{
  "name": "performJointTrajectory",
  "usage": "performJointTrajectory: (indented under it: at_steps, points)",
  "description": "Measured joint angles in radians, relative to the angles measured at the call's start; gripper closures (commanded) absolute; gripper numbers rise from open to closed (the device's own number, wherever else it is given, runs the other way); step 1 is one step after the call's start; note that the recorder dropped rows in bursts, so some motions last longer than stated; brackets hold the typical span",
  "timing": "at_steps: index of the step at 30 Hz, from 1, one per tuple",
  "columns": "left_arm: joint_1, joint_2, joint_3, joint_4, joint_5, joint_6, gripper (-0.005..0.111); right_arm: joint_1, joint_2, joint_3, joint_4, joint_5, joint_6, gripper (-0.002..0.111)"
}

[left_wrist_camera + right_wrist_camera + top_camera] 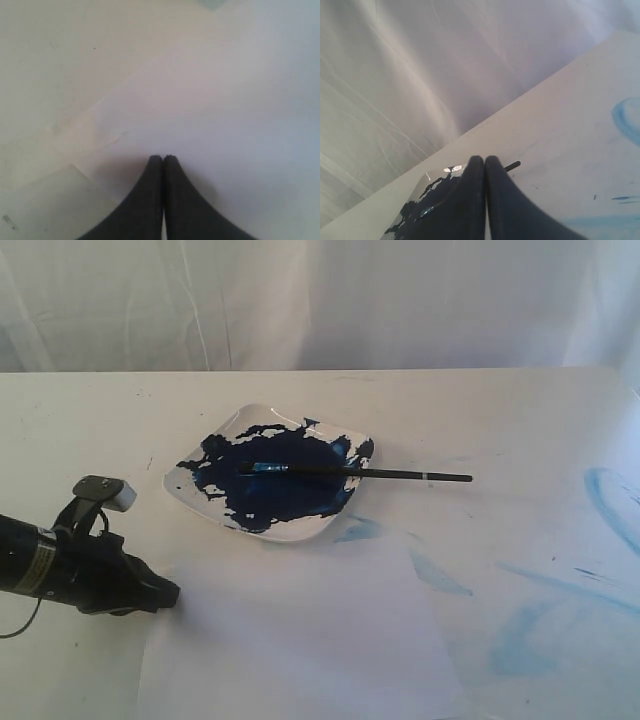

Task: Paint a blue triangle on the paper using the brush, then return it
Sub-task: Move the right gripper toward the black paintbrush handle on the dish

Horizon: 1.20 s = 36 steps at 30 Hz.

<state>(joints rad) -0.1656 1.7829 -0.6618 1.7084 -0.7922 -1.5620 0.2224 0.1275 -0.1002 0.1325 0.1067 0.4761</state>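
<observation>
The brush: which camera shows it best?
The exterior view: the brush lies whole across the dish, bristles in the blue paint, handle overhanging the rim. The right wrist view shows only a black stub, likely its handle end, beside the shut right gripper. The left wrist view shows none.

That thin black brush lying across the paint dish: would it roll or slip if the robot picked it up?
Probably light and stiff: the brush is a thin stick. It may roll or pivot when nudged, as it bridges the dish rim with its handle sticking out. Its tip lies in blue paint, so it could drip or smear.
</observation>
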Motion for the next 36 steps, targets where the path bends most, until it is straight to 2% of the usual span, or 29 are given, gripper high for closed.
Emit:
performJointTrajectory:
  at_steps: [12, 20, 29, 32, 36]
  points:
    - [0.004, 0.004, -0.001, 0.000, -0.005, -0.030, 0.107, 0.000, 0.295, -0.125, 0.002, -0.002, -0.015, 0.108]
    - [0.006, -0.004, -0.001, 0.002, 0.005, -0.037, 0.107, 0.000, 0.385, -0.155, 0.002, 0.000, -0.015, 0.108]
    - [0.006, -0.139, 0.002, 0.025, 0.098, -0.072, 0.107, 0.000, 0.456, -0.156, 0.002, -0.025, -0.015, 0.108]
    - [-0.010, -0.151, -0.033, 0.025, 0.092, -0.080, 0.107, 0.024, 0.536, -0.181, 0.002, -0.054, -0.015, 0.108]
    - [-0.040, -0.133, -0.039, 0.025, 0.091, -0.082, 0.107, 0.106, 0.697, -0.278, 0.002, -0.064, -0.062, 0.108]
